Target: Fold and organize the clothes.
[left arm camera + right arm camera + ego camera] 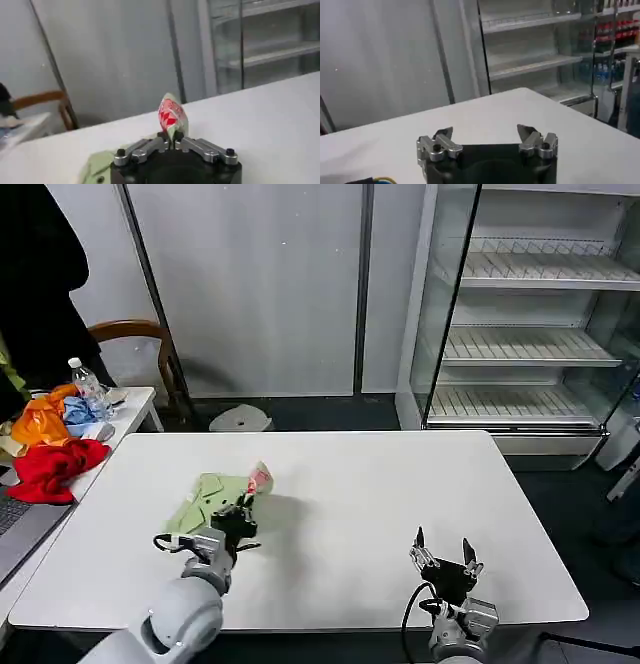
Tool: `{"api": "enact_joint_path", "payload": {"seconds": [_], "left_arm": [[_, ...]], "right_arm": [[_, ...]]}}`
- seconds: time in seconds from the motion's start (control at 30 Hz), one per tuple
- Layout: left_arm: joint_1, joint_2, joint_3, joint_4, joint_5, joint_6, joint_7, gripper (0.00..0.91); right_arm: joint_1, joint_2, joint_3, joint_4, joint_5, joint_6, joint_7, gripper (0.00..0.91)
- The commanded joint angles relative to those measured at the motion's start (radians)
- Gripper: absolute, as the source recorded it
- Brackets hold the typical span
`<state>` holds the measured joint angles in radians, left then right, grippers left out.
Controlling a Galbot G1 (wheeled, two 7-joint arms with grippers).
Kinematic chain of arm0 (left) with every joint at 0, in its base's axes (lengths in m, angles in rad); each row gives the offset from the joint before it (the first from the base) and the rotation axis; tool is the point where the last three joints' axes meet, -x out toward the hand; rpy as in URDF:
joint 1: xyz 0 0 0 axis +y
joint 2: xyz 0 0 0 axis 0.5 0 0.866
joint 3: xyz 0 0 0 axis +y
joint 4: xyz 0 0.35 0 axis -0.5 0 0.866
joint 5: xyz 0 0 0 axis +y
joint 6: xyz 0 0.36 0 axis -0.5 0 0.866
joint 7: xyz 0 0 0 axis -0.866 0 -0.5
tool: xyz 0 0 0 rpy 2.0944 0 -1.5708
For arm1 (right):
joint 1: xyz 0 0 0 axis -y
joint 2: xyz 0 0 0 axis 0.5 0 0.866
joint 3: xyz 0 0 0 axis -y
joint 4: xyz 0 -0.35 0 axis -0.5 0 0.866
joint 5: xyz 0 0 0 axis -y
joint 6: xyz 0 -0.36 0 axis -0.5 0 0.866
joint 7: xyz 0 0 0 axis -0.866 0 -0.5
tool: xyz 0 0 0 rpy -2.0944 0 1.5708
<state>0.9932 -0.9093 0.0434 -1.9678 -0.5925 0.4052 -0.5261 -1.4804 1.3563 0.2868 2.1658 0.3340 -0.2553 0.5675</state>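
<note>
Left gripper (240, 511) pinches light green T-shirt (205, 500) — partly folded, red print raised; right gripper (442, 556) agape.

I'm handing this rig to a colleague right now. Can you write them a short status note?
Left gripper: shut on the green T-shirt, lifting one printed part up off the white table.
Right gripper: open, holding nothing, over the table's near edge on the right side.
Done: shirt is partly folded, fold under way.
Left: finish folding, lay it flat and tidy.
</note>
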Motion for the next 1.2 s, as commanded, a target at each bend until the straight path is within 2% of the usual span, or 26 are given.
{"api": "enact_joint_path", "payload": {"seconds": [0.03, 0.33, 0.67, 0.7, 0.73, 1.0, 1.2], "left_arm": [[-0.007, -0.161, 0.072, 0.035, 0.027, -0.005, 0.008, 0.010], [-0.019, -0.280, 0.110, 0.081, 0.069, -0.007, 0.015, 0.020], [-0.034, -0.344, 0.143, 0.117, 0.096, -0.014, 0.018, 0.020], [-0.035, -0.347, 0.144, 0.120, 0.102, -0.015, 0.021, 0.091], [-0.036, -0.349, 0.145, 0.123, 0.105, -0.024, 0.022, 0.907], [-0.057, -0.358, 0.137, 0.129, 0.102, -0.117, 0.061, 0.907], [-0.060, -0.350, 0.130, 0.127, 0.094, -0.134, 0.065, 0.907]], "right_arm": [[0.003, 0.008, -0.008, -0.001, -0.014, -0.004, 0.002, 0.907], [-0.003, 0.008, -0.006, 0.006, -0.018, -0.007, 0.005, 0.907], [-0.003, 0.012, -0.009, -0.003, -0.018, -0.005, 0.004, 0.907], [-0.002, 0.013, -0.010, -0.003, -0.018, -0.005, 0.004, 0.907], [-0.002, 0.013, -0.010, -0.004, -0.018, -0.005, 0.004, 0.907], [0.001, 0.014, -0.018, -0.012, -0.021, -0.005, 0.003, 0.907], [0.006, 0.018, -0.025, -0.018, -0.025, -0.004, 0.003, 0.907]]}}
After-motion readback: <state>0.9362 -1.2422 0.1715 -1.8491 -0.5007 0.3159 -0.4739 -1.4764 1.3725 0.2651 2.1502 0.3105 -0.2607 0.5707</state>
